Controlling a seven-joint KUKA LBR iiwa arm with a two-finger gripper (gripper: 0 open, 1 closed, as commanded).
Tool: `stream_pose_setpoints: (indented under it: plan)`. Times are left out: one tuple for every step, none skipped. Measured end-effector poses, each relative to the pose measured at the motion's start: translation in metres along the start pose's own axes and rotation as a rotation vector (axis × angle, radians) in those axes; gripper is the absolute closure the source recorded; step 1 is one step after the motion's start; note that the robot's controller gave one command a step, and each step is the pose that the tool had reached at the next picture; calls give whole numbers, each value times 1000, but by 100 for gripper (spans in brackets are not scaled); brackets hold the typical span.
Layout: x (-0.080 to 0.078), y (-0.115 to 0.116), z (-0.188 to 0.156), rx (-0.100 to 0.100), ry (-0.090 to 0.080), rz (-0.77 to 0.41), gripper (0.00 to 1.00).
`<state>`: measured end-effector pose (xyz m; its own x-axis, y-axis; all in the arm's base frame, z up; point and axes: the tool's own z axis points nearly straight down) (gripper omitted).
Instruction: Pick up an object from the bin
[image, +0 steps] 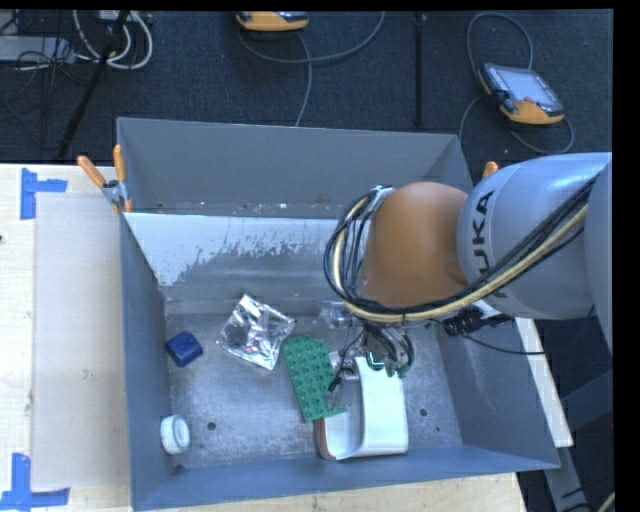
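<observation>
My gripper (372, 358) hangs low in the right half of the bin, mostly hidden under the arm's orange cover. Right below it lies a white boxy object with a brown edge (372, 420), near the front wall. A green studded building plate (312, 378) lies tilted just left of the gripper, its lower end resting against the white object. A crumpled clear-silver plastic wrapper (256, 331) sits further left on the bin floor.
A small blue block (184, 348) lies at the left side of the bin. A small white capped container (174, 433) stands in the front left corner. The arm and its cables cover the back right part of the bin.
</observation>
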<state>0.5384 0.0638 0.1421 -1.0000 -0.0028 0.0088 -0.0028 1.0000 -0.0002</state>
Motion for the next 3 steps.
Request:
stream_pose_setpoints:
  plan:
    - [-68, -19, 74, 0, 3, -109, 0]
    - [-69, -18, 73, -2, 1, -105, 0]
    - [-69, -18, 72, -4, 1, -101, 0]
